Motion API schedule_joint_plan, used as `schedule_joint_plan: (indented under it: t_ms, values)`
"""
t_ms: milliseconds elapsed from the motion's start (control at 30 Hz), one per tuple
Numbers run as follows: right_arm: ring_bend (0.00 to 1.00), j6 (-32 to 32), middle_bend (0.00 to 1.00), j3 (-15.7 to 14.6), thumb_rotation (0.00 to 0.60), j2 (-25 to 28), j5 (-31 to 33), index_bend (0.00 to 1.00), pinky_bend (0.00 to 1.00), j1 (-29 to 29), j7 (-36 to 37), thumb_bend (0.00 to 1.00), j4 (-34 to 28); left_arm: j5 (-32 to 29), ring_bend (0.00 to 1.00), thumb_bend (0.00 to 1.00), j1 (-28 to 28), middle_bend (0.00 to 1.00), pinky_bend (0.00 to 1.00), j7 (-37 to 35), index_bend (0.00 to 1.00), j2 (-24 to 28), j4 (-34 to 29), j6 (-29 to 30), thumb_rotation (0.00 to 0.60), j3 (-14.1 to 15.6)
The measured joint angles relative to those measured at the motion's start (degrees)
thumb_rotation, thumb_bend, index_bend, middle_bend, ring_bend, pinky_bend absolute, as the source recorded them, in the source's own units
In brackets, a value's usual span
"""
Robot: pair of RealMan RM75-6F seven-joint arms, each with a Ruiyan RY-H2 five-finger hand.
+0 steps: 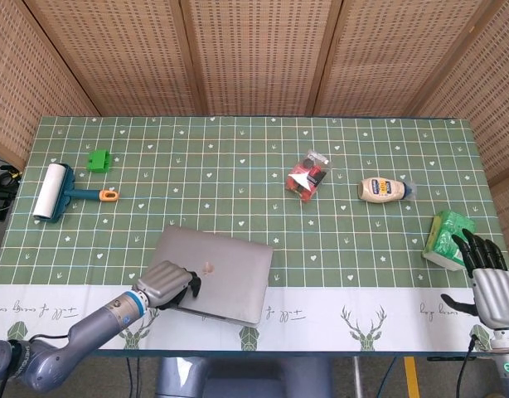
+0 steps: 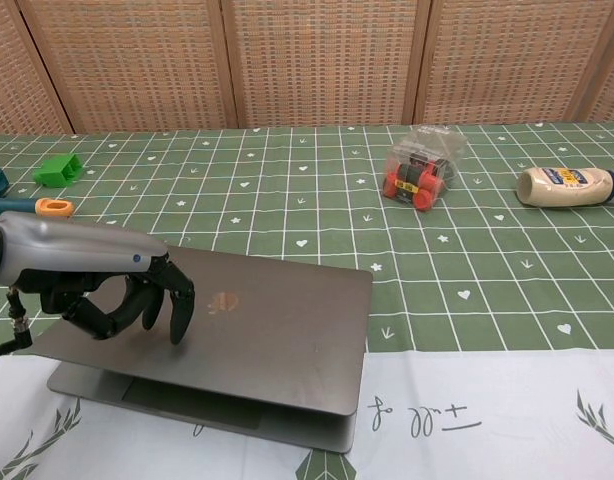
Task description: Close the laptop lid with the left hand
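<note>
Left hand (image 2: pixel 127 300): fingers curled down, tips pressing on the laptop lid (image 2: pixel 257 330), gripping nothing.
Laptop: near table (image 1: pixel 238 174) front edge, lid almost shut, thin gap remaining.
Right hand (image 1: pixel 487 278): fingers spread, empty, beside green pack (image 1: pixel 445 239).

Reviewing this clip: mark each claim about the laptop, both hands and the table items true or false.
1. The grey laptop is fully shut. False: a narrow gap remains at its front.
2. The left hand has fingertips on the lid. True.
3. The right hand holds the green packet. False: it holds nothing, fingers apart.
4. The white mayonnaise bottle lies on its side. True.
5. The lint roller rests on the laptop. False: it lies apart, far left.
</note>
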Motion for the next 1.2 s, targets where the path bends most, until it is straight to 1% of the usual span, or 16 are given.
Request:
schedule_joint_plan:
  t_ms: [167, 367, 500, 533, 567, 667, 700, 767, 800, 900, 967, 1033, 1067, 1133, 1167, 1200]
  values:
    - [0.0, -0.1, 0.0, -0.1, 0.6, 0.1, 0.0, 0.02, 0.0, 0.0, -0.2, 0.02, -0.3, -0.2, 0.36, 1.0, 0.7, 0.32, 0.39, 0.1, 0.4, -2.9, 2.7, -0.4, 0.6, 0.9]
    - [0.0, -0.1, 0.0, -0.1, 0.6, 0.2, 0.0, 0.02, 0.0, 0.0, -0.2, 0.02, -0.4, -1.6, 0.36, 1.0, 0.7, 0.32, 0.39, 0.9, 0.4, -4.9, 4.8, -0.9, 0.6, 1.5]
    - [0.0, 0.1, 0.0, -0.1, 0.6, 0.4, 0.0, 0.02, 0.0, -0.1, 0.0, 0.02, -0.4, -1.2, 0.36, 1.0, 1.2, 0.3, 0.38, 1.0, 0.38, -5.0, 4.3, 0.7, 0.6, 1.4]
    - [0.0, 0.2, 0.0, -0.1, 0.6, 0.4, -0.1, 0.02, 0.0, -0.1, 0.0, 0.02, -0.5, -0.8, 0.35, 0.98, 1.4, 0.27, 0.37, 0.8, 0.36, -4.7, 3.9, 1.2, 0.6, 1.3]
    - [0.0, 0.3, 0.0, -0.1, 0.6, 0.4, -0.1, 0.02, 0.0, -0.1, 0.0, 0.02, -0.5, -0.1, 0.32, 0.92, 1.9, 0.24, 0.34, 0.5, 0.32, -4.3, 3.3, 1.9, 0.6, 1.2]
    - [0.0, 0.5, 0.0, -0.1, 0.6, 0.4, -0.3, 0.02, 0.0, -0.2, 0.0, 0.02, -0.5, 2.5, 0.21, 0.74, 3.3, 0.11, 0.24, -0.4, 0.2, -3.1, 1.7, 4.5, 0.6, 0.9]
    - [0.0, 0.6, 0.0, -0.1, 0.6, 0.4, -0.4, 0.02, 0.0, -0.2, 0.0, 0.02, -0.5, 3.8, 0.14, 0.64, 4.2, 0.06, 0.18, -0.7, 0.12, -2.5, 1.0, 5.8, 0.6, 0.9]
    - [0.0, 0.8, 0.0, -0.1, 0.6, 0.3, -0.5, 0.02, 0.0, -0.2, -0.2, 0.02, -0.5, 6.4, 0.03, 0.51, 5.8, 0.0, 0.08, -1.1, 0.03, -1.3, -0.1, 8.8, 0.6, 1.0]
    - [0.0, 0.9, 0.0, -0.1, 0.6, 0.3, -0.6, 0.02, 0.0, -0.2, -0.2, 0.02, -0.6, 7.7, 0.0, 0.45, 6.7, 0.0, 0.03, -1.1, 0.0, -0.9, -0.4, 10.3, 0.6, 1.1]
    - [0.0, 1.4, 0.0, -0.1, 0.6, 0.1, -1.0, 0.02, 0.0, -0.3, -0.4, 0.02, -0.5, 12.1, 0.0, 0.35, 10.1, 0.0, 0.0, -0.2, 0.0, -0.2, -1.0, 16.7, 0.6, 1.9]
    - [0.0, 1.9, 0.0, -0.1, 0.6, -0.2, -1.3, 0.01, 0.0, -0.4, -0.6, 0.02, -0.4, 15.0, 0.0, 0.31, 12.8, 0.0, 0.0, 0.8, 0.0, -0.3, -0.7, 21.4, 0.6, 2.5]
    - [0.0, 2.3, 0.0, 0.0, 0.6, -0.5, -1.6, 0.01, 0.0, -0.4, -0.8, 0.02, -0.2, 18.5, 0.0, 0.28, 16.4, 0.0, 0.0, 1.9, 0.0, -0.9, 0.5, 27.6, 0.6, 3.2]
    - [0.0, 2.5, 0.0, 0.0, 0.6, -0.7, -1.7, 0.0, 0.0, -0.4, -1.1, 0.02, -0.1, 20.4, 0.0, 0.28, 18.7, 0.0, 0.0, 2.5, 0.0, -1.4, 1.8, 31.3, 0.6, 3.6]
    - [0.0, 2.7, 0.0, 0.0, 0.6, -0.9, -1.9, 0.0, 0.0, -0.4, -1.3, 0.02, 0.0, 23.2, 0.0, 0.27, 22.6, 0.0, 0.0, 3.2, 0.0, -2.6, 4.4, 36.8, 0.6, 4.1]
    - [0.0, 2.9, 0.0, 0.0, 0.6, -1.2, -2.0, 0.0, 0.0, -0.5, -1.5, 0.02, 0.2, 24.7, 0.0, 0.26, 25.3, 0.0, 0.0, 3.5, 0.0, -3.4, 6.6, 40.1, 0.6, 4.3]
    - [0.0, 3.1, 0.0, 0.1, 0.6, -1.3, -2.0, 0.0, 0.0, -0.5, -1.6, 0.02, 0.2, 25.7, 0.0, 0.26, 27.3, 0.0, 0.0, 3.5, 0.0, -4.0, 8.5, 42.3, 0.6, 4.5]
